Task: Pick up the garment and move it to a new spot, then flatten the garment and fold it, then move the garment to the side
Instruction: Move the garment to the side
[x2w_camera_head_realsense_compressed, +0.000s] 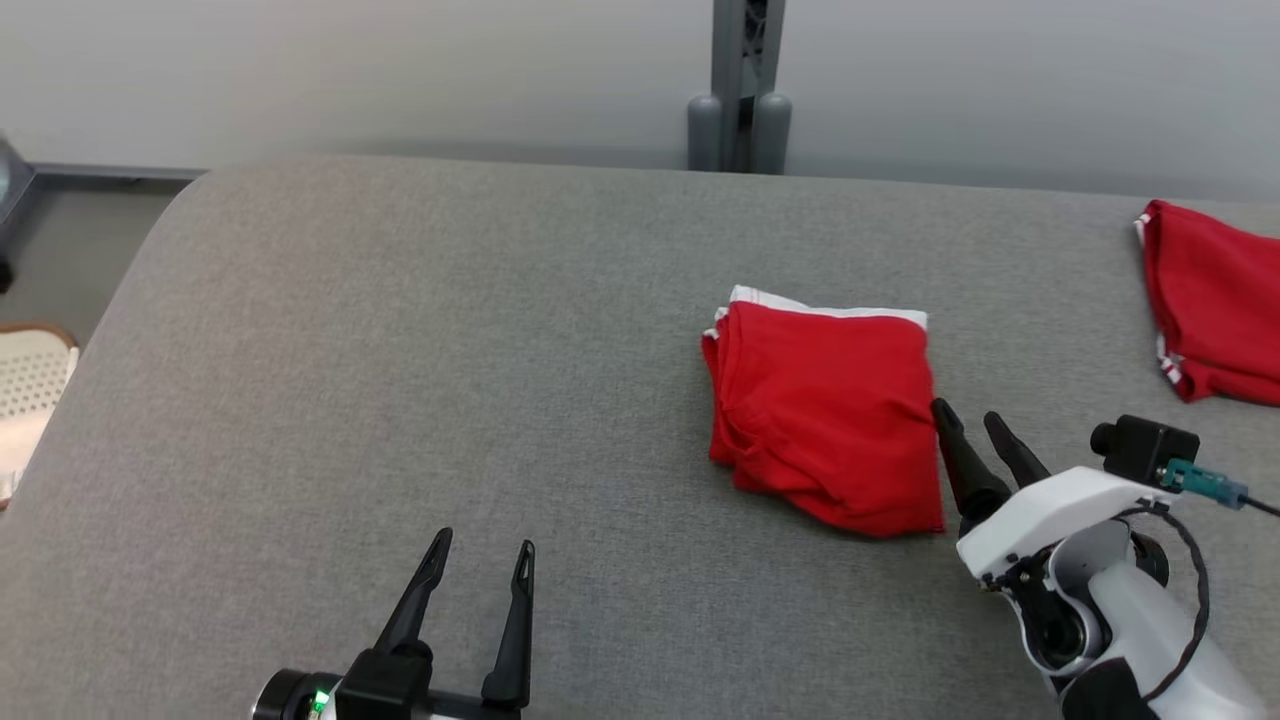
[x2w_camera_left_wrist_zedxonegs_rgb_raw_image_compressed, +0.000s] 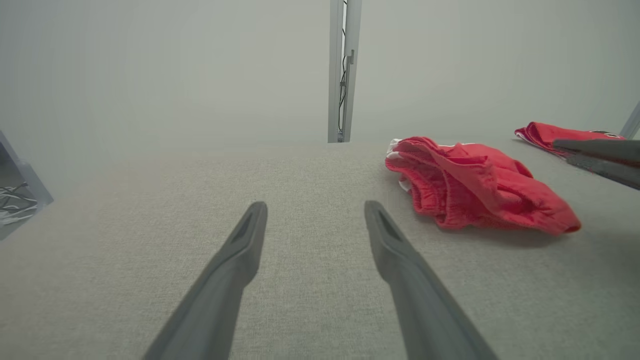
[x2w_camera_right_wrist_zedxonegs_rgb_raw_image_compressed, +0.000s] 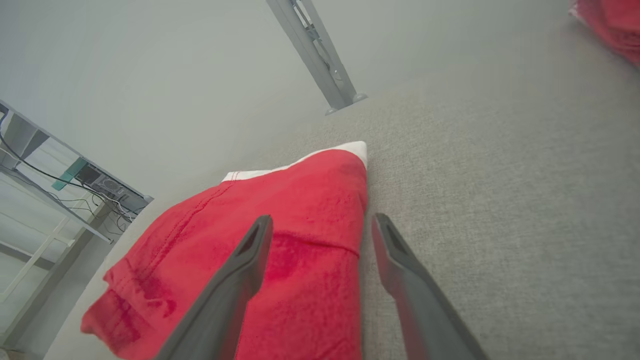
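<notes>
Our right gripper (x2w_camera_head_realsense_compressed: 966, 412) has its fingers parted and holds nothing. Its tips sit at the right edge of the folded red shorts (x2w_camera_head_realsense_compressed: 825, 415), one finger over cloth, the other over grey tabletop (x2w_camera_head_realsense_compressed: 400, 350); whether they touch, we can't tell. Our left gripper (x2w_camera_head_realsense_compressed: 485, 541) is spread wide, nothing in it, well apart to the left. The shorts lie right of centre, with broad tabletop to their left. A second red garment (x2w_camera_head_realsense_compressed: 1215, 300) lies at the right edge.
</notes>
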